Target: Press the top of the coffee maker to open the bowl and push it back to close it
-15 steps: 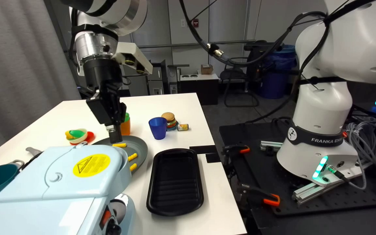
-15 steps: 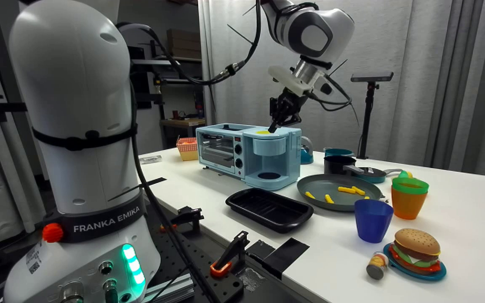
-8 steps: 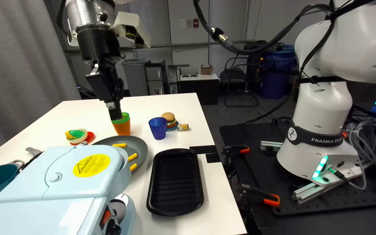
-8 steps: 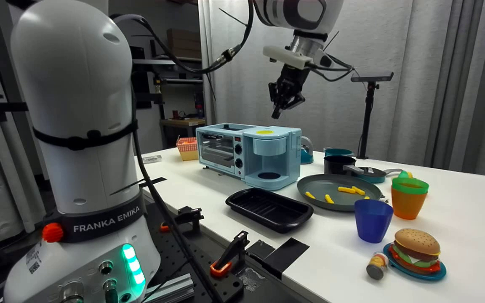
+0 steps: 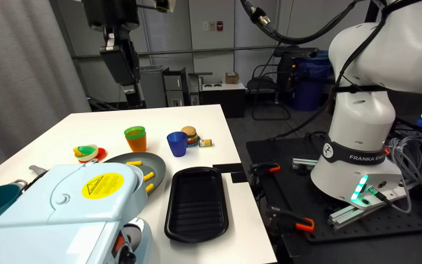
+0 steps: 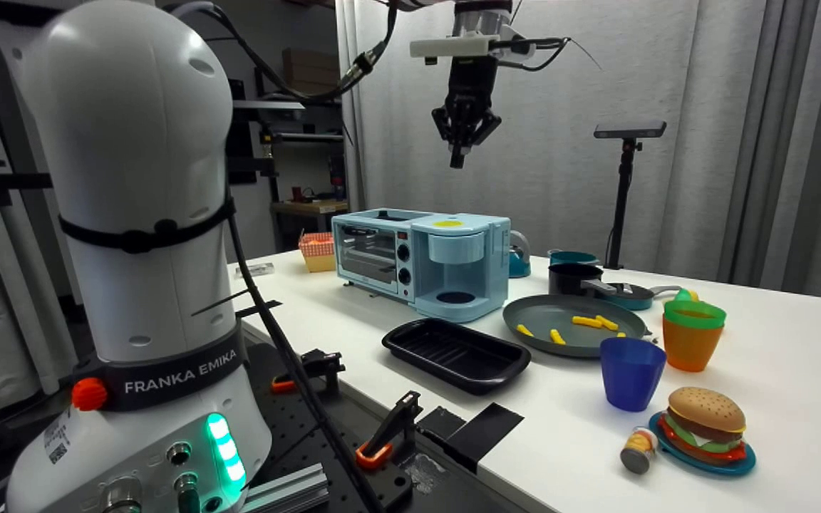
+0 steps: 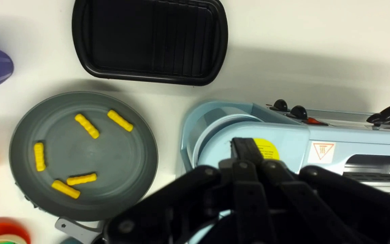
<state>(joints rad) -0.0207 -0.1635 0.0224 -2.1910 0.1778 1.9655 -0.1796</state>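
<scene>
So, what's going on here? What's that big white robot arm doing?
The white robot arm holds nothing: its black two-fingered gripper is shut, hanging above the large pale blue plastic coffee maker, touching nothing. The job is to press its top so the rounded pale blue bowl opens, then push it back closed. Right now, the bowl looks tucked in under the top with the yellow oval label.

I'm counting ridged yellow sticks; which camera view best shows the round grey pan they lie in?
The wrist view: it looks down on the round grey pan, nearly whole, with five yellow sticks inside. Both exterior views show it aslant, partly covered by the rounded pale blue plastic coffee maker or the tapered blue plastic cup.
</scene>
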